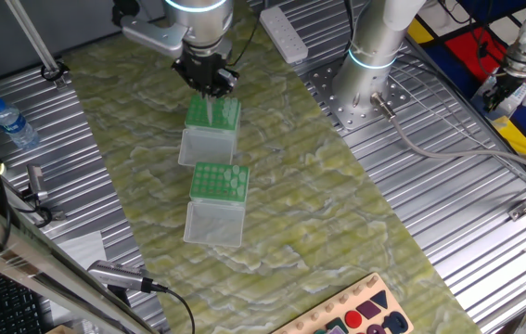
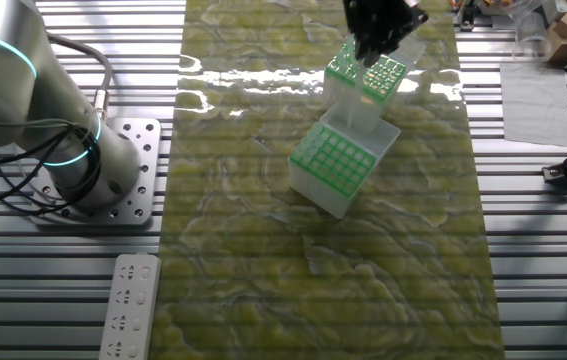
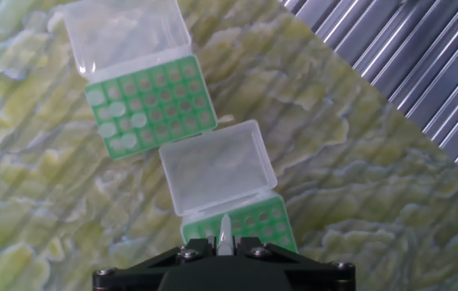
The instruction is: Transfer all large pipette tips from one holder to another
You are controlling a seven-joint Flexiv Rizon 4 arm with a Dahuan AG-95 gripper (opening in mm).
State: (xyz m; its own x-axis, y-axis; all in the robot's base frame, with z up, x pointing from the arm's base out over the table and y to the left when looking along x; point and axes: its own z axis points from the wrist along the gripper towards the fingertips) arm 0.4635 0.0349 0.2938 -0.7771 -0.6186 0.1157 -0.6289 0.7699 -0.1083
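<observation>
- Hand view: gripper [image 3: 224,252] at bottom edge, jaws narrow, clamped on one large pipette tip [image 3: 224,232] whose pointed end sticks out past the fingertips toward the rack below.
- Landmark: the rack under the gripper [image 1: 213,113], green top, clear lid hinged open. Gripper [image 1: 209,88] sits directly above its green grid; the held tip [image 1: 211,109] hangs well above the holes.
- Second rack [image 1: 219,182] stands just beside the landmark rack, on its lid side, also lid-open, on the green marbled mat [image 1: 337,232].
- Contents: second rack [image 3: 149,108] shows a handful of whitish tips [image 3: 112,111] bunched along one side of its grid; other holes look empty. Landmark rack [image 3: 249,225] is mostly hidden by the gripper; the holes that show look empty, the rest cannot be told.
- Other fixed view: gripper [image 2: 381,30] over the landmark rack [image 2: 367,76]; second rack [image 2: 334,160] farther from the camera. Tips not resolvable here.
- Step, as judged: one tip in transit at the landmark rack, either about to be seated or just lifted; direction cannot be told.
- Next move, if seating: line the point up with a free hole, descend straight, release only once the tip is held by the grid. Tilt risks jamming on the grid edge.
</observation>
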